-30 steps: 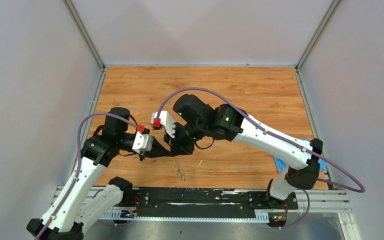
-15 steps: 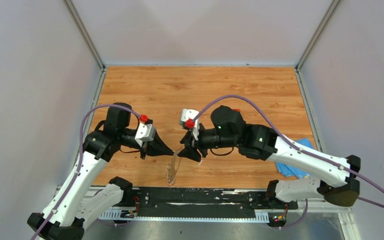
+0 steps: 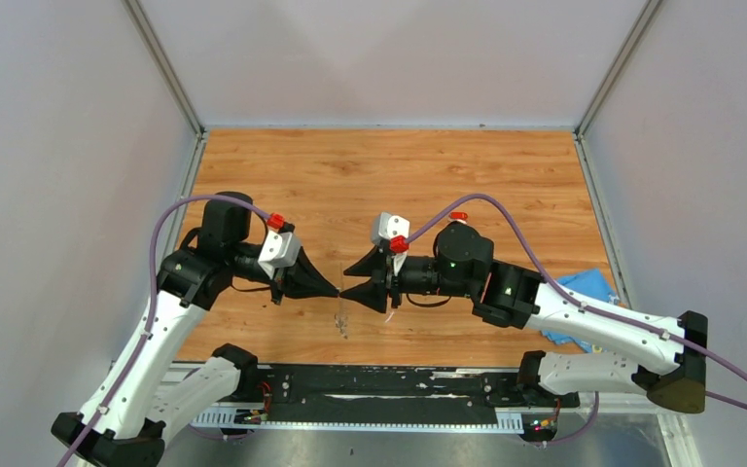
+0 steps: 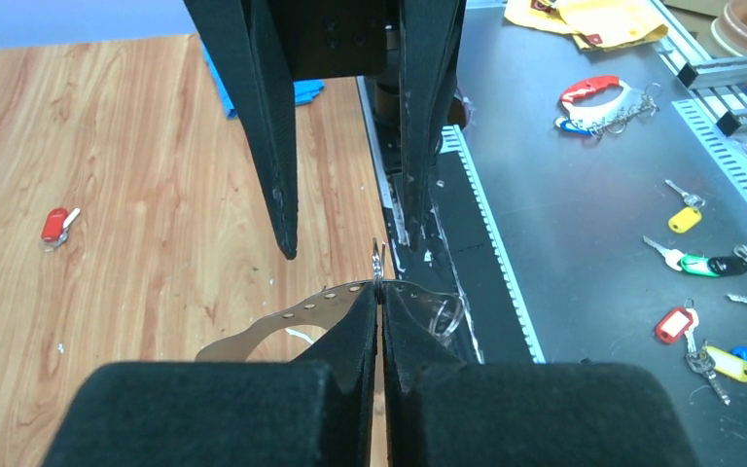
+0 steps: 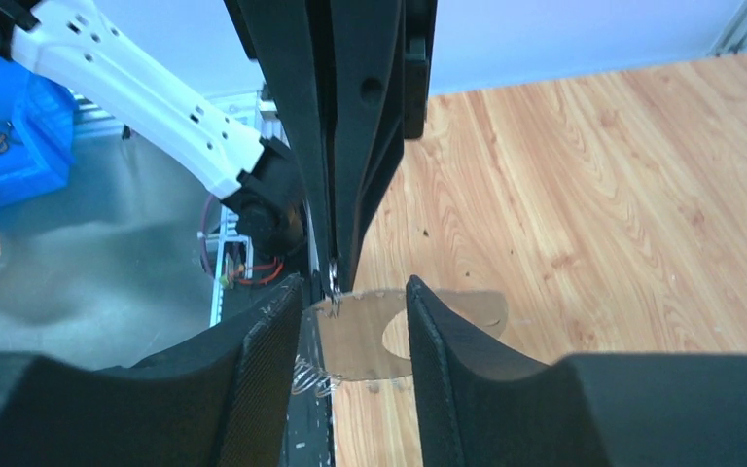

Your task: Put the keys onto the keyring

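My left gripper is shut on the top edge of the keyring, a thin grey metal band with small holes, and holds it hanging above the table. The keyring shows edge-on in the top view. My right gripper is open and faces the left one tip to tip, its fingers either side of the keyring without touching it. The red-headed key lies on the wood beyond the arms; it also shows in the top view. The blue-headed key lies on the metal floor off the table.
A blue cloth lies at the table's right edge, partly under the right arm. The black rail runs along the near edge, and a coil of clear loops hangs from the keyring. Loose keys and tags lie on the metal floor off the table.
The right arm has swung back to the right and its gripper has opened, facing the left gripper. The keyring has risen a little in the left gripper and turned edge-on.
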Robot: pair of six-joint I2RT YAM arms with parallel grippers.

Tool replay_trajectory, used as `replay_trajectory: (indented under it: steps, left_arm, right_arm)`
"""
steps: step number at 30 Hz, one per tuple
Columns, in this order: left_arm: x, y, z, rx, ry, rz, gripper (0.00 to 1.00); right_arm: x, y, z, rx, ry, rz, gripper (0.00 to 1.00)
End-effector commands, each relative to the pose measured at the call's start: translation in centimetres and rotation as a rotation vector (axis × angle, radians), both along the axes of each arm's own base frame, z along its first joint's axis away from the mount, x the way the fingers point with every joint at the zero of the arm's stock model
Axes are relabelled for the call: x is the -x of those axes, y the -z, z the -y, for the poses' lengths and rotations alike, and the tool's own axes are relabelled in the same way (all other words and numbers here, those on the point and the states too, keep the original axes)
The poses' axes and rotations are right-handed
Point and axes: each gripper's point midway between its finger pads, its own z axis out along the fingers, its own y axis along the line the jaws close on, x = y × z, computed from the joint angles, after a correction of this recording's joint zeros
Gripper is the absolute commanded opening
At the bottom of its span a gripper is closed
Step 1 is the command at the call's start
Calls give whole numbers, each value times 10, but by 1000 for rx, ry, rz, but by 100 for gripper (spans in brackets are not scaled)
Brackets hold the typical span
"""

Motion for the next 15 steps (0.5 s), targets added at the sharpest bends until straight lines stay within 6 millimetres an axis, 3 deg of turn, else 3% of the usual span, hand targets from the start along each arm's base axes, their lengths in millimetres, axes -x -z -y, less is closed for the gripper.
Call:
replay_trajectory:
  steps: [1, 4, 6, 11, 13, 15]
  left_arm:
    - [5, -12, 1, 22, 24, 8, 0]
    - [5, -13, 1, 25, 23, 19, 0]
    - [4, -15, 1, 27, 20, 31, 0]
    - [5, -17, 0, 31, 24, 37, 0]
    - [5, -17, 0, 32, 24, 38, 0]
    - [5, -17, 1, 32, 25, 37, 0]
  right_arm:
    - [0, -27, -4, -109, -18, 34, 43]
    - [0, -24, -7, -91, -29, 33, 28]
    - [0, -20, -8, -65, -33, 29, 23]
    - [-1, -17, -2, -53, -11, 23, 40]
    - [-1, -17, -1, -56, -8, 21, 42]
    - [0, -17, 0, -60, -14, 21, 38]
